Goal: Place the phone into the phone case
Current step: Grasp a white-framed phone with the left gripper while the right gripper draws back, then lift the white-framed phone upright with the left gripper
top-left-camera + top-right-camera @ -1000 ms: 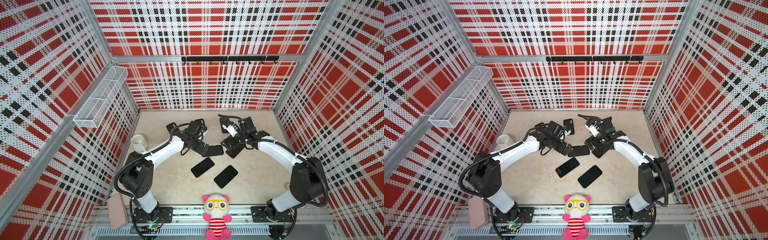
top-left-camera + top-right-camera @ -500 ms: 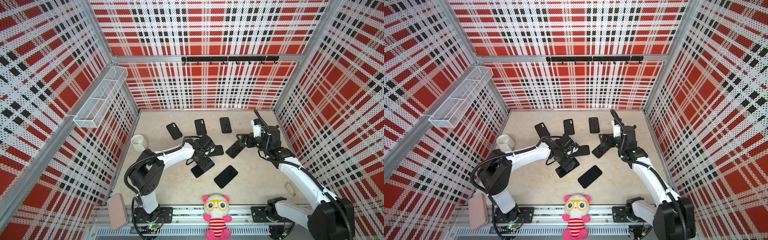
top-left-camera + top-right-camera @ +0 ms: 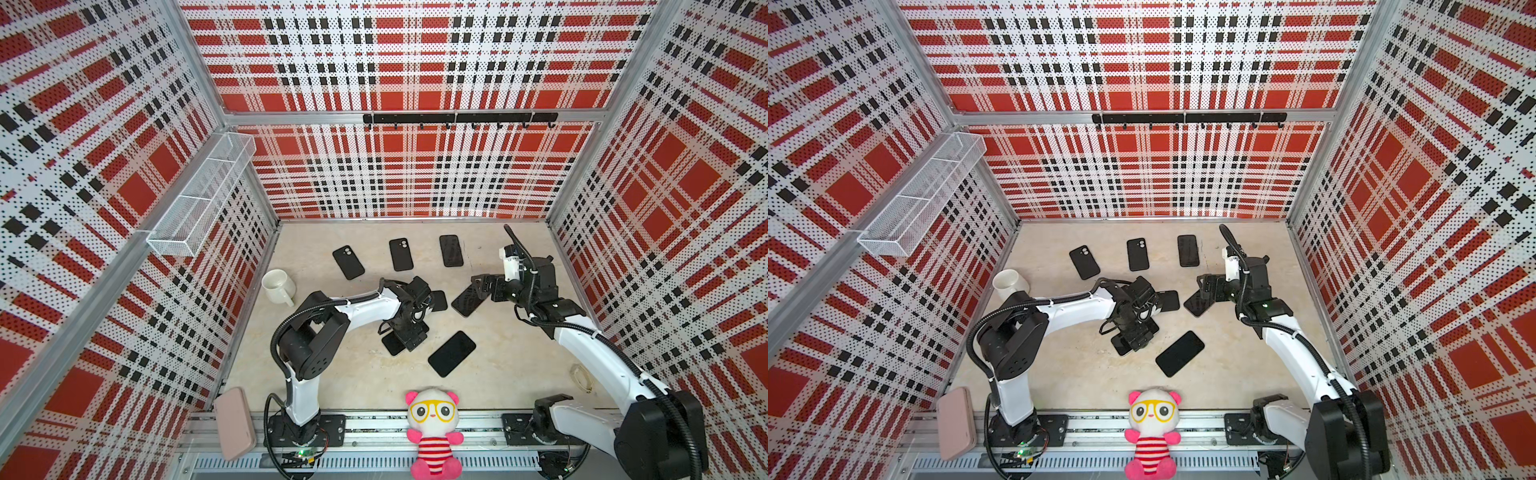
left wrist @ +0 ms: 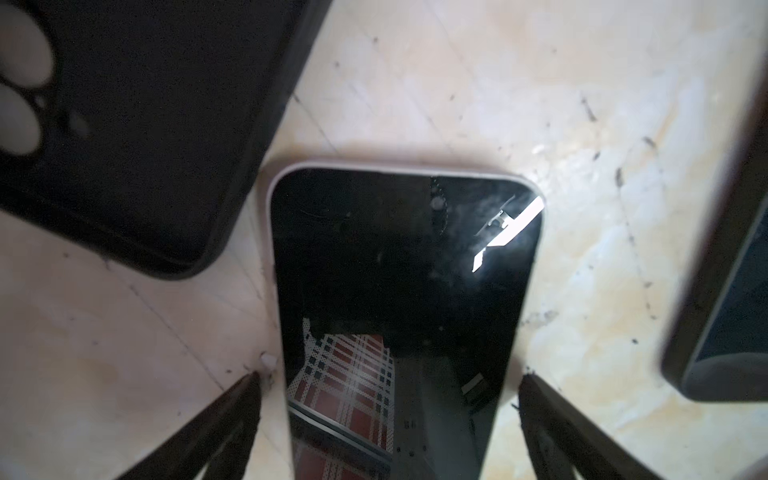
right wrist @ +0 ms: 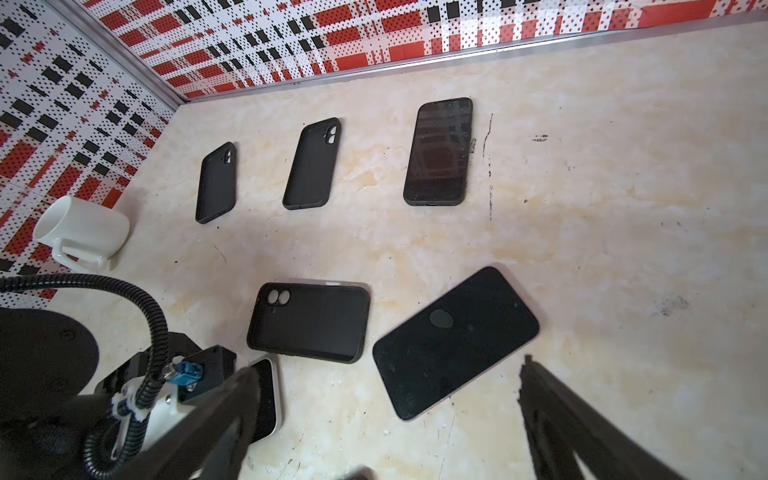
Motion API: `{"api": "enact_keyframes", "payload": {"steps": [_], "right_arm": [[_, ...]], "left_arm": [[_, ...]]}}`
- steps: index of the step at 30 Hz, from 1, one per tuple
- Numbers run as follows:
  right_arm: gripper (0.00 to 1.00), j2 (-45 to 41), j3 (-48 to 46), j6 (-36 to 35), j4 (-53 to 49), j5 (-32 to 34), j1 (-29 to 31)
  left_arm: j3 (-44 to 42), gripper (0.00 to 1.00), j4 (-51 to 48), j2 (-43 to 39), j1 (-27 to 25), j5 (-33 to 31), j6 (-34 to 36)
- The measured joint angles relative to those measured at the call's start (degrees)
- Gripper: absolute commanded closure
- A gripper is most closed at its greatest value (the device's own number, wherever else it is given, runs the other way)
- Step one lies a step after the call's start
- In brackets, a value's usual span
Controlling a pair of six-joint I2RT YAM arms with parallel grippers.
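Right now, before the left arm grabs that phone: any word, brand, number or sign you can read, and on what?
None can be read.
The phone framed by the open left gripper shows a dark screen with only the plaid wall reflected.
The empty case beside it, the white mug and the plush toy show no lettering.
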Motion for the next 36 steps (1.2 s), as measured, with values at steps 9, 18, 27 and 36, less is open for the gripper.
{"api": "enact_keyframes", "payload": {"steps": [9, 18, 27, 36], "right_arm": [[0.0, 0.0, -0.5, -0.4, 0.2, 0.4, 0.0], [0.0, 0.6, -0.5, -0.9, 0.2, 0.5, 0.0], [0.0, 2.7, -0.1, -1.8, -0.1, -3.9, 0.0], [0.08, 7.9, 0.1, -0.3, 3.9, -10.8, 8.5]], "left_arm": [[1.5, 0.21, -1.2, 1.2, -0.1, -0.9, 0.4], [2.4, 0.34, -2.3, 1.6, -0.1, -1.0, 0.0], [1.9, 0.45, -4.8, -2.4, 1.6, 0.7, -2.8], [-0.8, 0.68, -0.2, -12.1, 15.8, 9.0, -15.4]]}}
